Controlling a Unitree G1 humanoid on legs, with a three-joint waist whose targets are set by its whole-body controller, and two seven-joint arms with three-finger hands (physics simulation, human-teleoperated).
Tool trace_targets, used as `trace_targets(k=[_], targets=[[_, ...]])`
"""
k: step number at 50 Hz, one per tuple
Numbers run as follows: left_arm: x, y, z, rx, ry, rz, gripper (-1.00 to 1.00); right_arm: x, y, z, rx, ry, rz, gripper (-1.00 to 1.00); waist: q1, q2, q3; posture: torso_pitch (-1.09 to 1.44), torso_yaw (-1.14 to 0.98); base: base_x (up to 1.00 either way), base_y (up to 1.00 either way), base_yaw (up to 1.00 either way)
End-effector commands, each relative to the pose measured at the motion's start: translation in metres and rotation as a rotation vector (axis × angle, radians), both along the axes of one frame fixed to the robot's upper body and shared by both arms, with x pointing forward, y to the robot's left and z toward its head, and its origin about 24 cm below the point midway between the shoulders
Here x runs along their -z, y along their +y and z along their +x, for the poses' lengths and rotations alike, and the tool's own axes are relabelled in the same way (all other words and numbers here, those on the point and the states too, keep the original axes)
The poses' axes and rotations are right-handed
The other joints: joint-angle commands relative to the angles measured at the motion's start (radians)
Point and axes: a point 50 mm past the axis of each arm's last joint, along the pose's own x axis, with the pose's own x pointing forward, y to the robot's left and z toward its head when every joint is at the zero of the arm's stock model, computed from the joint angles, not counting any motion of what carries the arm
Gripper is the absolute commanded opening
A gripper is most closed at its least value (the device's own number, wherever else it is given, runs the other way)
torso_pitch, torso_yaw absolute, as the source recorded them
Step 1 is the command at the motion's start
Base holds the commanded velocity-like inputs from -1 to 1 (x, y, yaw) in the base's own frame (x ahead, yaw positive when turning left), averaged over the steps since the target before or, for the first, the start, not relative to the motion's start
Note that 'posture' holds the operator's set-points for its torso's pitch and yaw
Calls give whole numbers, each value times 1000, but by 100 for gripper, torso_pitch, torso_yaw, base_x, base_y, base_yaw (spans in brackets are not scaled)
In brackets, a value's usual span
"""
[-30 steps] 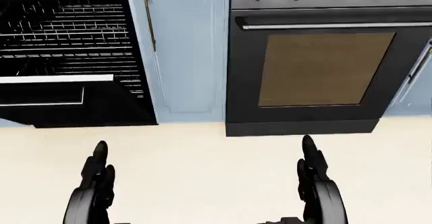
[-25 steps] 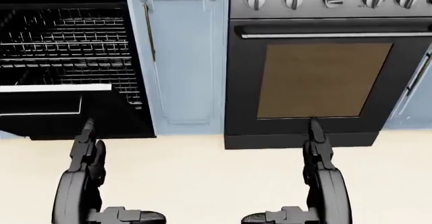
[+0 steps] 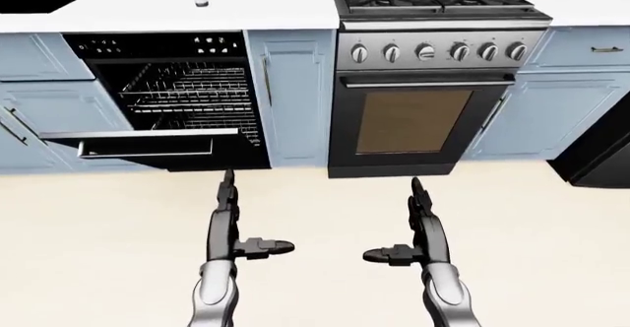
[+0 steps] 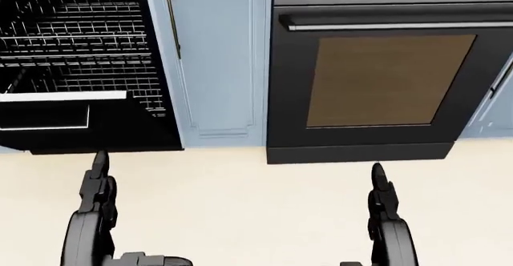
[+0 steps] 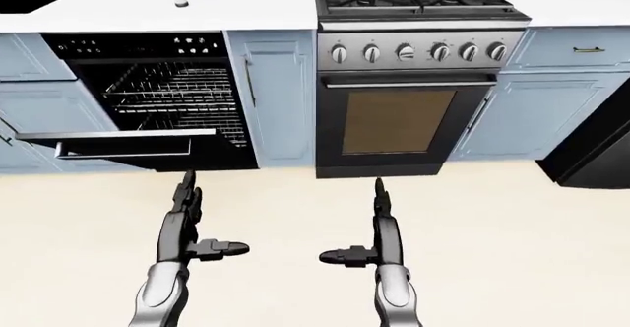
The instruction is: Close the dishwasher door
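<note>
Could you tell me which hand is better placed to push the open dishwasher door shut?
Probably the left hand: it points at the lowered dishwasher door, just below its edge. The right hand stands before the oven, farther right. Both are open, touching nothing.

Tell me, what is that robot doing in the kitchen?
It stands facing a black dishwasher whose dark flat door hangs folded down, wire racks showing inside. The robot's left hand and right hand are stretched out open over the cream floor, touching nothing. The door is not closed yet. A steel oven stands to the right.
</note>
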Motion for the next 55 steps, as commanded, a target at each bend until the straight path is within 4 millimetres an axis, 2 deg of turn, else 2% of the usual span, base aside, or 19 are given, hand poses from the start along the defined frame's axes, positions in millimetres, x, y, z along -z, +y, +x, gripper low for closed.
trace_targets(k=[1,4,5,7,23,27,30,31,37,40,41,42,43,44,46,51,53,54,55], targets=[[-18,-1,5,9,-96,7,100,-15,2,6,-9,-91,-5,100,0,1,-18,0,0,0,0,0],[-16,-1,5,8,-93,6,100,-15,3,6,-14,-90,-1,100,1,1,-15,0,0,0,0,2],[-16,-1,5,7,-93,5,100,-16,4,6,-18,-91,-1,100,3,7,-29,0,0,0,0,13],[-17,-1,5,8,-95,3,100,-15,4,6,-17,-91,3,100,4,8,-7,0,0,0,0,16],[-15,-1,5,10,-91,6,100,-14,6,7,-19,-96,1,100,18,14,11,0,0,0,0,30],[-15,-1,6,10,-92,6,100,-16,5,6,-20,-96,0,100,23,5,16,0,0,0,0,46],[-16,0,6,8,-94,5,100,-16,6,7,-23,-99,1,100,22,-21,24,0,0,0,0,46],[-16,0,6,8,-94,5,100,-16,6,7,-24,-99,1,100,25,-22,24,0,0,0,0,48],[-16,0,6,10,-95,5,100,-18,5,7,-22,-101,-1,100,15,12,10,0,0,0,0,47],[-16,-1,6,11,-93,6,100,-18,5,7,-23,-101,0,100,9,61,16,0,0,0,0,60],[-16,-1,6,12,-94,6,100,-18,5,7,-23,-102,1,100,9,91,5,0,0,0,0,65],[-16,-1,5,12,-94,6,100,-18,5,7,-22,-102,1,100,26,53,15,0,0,0,0,64],[-16,-1,5,12,-94,6,100,-19,5,7,-24,-103,1,100,20,69,11,0,0,0,0,64],[-16,-1,5,12,-94,6,100,-19,5,7,-24,-102,1,100,29,64,11,0,0,0,0,65],[-17,-1,5,12,-95,6,100,-19,5,7,-26,-103,2,100,33,48,6,0,0,0,0,64],[-17,-1,5,10,-97,8,100,-20,6,6,-26,-104,2,100,21,0,24,0,0,0,0,64],[-17,-1,5,10,-97,8,100,-20,6,6,-26,-105,3,100,17,-31,26,0,0,0,0,64],[-17,-1,5,11,-97,8,100,-20,6,6,-26,-104,5,100,14,-57,20,0,0,0,0,65],[-17,-1,5,10,-97,8,100,-19,6,6,-26,-103,4,100,9,-95,4,0,0,0,0,65]])
